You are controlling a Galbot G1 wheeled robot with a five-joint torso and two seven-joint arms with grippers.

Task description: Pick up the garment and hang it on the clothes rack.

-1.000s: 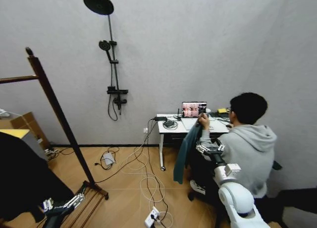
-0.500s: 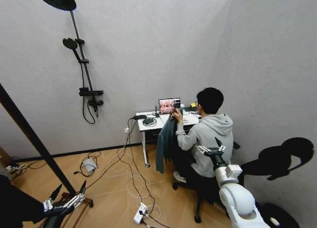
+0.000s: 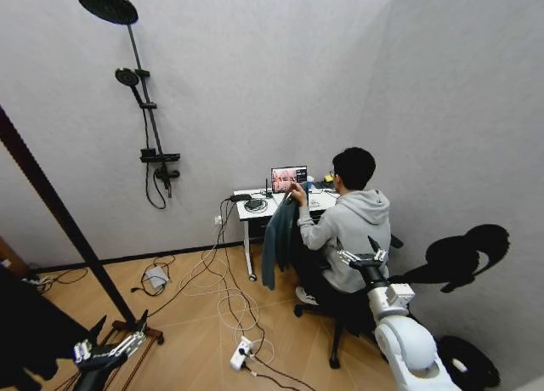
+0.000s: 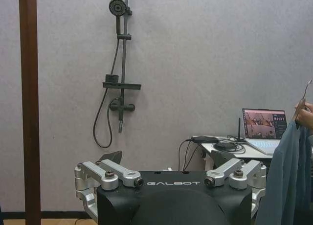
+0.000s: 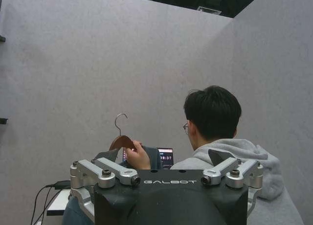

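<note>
**Both hands hanging empty, only the left beside the rack post**

One clothes rack (image 3: 59,217) is showing as a single dark-brown wooden post, square in section, slanting up from the wooden floor in the head view; in the left wrist view it is standing as a straight smooth bar. Left of that post, at the frame's low corner, one garment (image 3: 30,336) is hanging as a limp mass of plain black fabric; its hanger cannot be made out.

Well right of the post, one white worktop (image 3: 280,206) is carrying one open laptop (image 3: 289,178). A seated person is holding up one teal garment (image 3: 277,238) on a wooden hanger with a curved metal hook (image 5: 120,121), just beside the worktop.

Two robot hands are waiting low. The left hand (image 3: 109,344) is hovering at the post's foot, its grey metal fingers spread wide and gripping nothing. The right hand (image 3: 360,257) is hovering far right of the post, behind the seated person, its fingers likewise splayed apart and empty.
</note>
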